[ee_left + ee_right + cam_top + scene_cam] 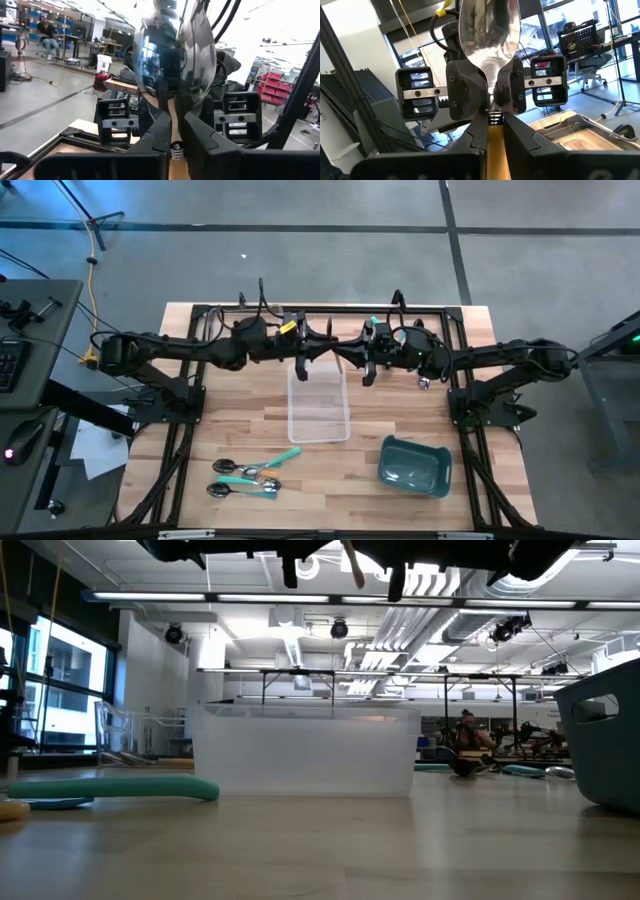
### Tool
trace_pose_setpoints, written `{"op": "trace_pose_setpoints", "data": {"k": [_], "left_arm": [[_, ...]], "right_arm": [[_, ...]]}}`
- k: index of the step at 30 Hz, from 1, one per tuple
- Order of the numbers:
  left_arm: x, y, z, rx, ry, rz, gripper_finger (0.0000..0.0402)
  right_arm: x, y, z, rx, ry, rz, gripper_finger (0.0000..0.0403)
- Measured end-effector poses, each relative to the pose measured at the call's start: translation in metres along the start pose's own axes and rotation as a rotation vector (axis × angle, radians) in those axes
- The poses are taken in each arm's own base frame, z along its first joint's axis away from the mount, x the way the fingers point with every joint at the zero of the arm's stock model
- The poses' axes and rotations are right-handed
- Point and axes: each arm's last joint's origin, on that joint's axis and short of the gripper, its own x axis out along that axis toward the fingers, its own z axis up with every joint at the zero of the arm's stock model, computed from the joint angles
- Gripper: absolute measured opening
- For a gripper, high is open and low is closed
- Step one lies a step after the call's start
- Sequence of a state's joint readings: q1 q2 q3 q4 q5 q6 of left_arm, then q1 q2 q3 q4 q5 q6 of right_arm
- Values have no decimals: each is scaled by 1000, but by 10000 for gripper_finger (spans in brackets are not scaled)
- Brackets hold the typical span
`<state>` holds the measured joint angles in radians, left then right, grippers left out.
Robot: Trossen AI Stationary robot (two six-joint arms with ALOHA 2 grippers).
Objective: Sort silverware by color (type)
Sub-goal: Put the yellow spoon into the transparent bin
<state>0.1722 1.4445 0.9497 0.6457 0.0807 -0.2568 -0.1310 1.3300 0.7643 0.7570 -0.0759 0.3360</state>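
Above clear tray (319, 405), both hands, left hand (303, 366), right hand (368, 366), pinching one orange-handled, mirror-bowled spoon (489, 30)

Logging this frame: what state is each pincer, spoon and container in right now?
left pincer: shut on the orange-handled spoon, at its neck
right pincer: shut on the same spoon's handle
orange-handled spoon: held in the air by both pincers
loose spoons: lying flat on the table, unsorted
clear tray: upright, empty
teal bin: upright, nothing visible inside
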Motion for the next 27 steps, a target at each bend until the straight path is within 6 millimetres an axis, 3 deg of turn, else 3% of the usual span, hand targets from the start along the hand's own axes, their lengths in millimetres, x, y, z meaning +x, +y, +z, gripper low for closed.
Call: {"op": "trace_pose_setpoints", "data": {"k": [16, 22, 27], "left_arm": [[-7, 7, 1, 52, 73, 52, 6], [-28, 12, 18, 101, 149, 103, 6], [-58, 8, 33, 144, 195, 116, 6]], "right_arm": [[-4, -6, -1, 35, 68, -38, 82], [-15, -14, 9, 111, 109, -102, 150], [-27, -15, 23, 52, 108, -124, 204]]}}
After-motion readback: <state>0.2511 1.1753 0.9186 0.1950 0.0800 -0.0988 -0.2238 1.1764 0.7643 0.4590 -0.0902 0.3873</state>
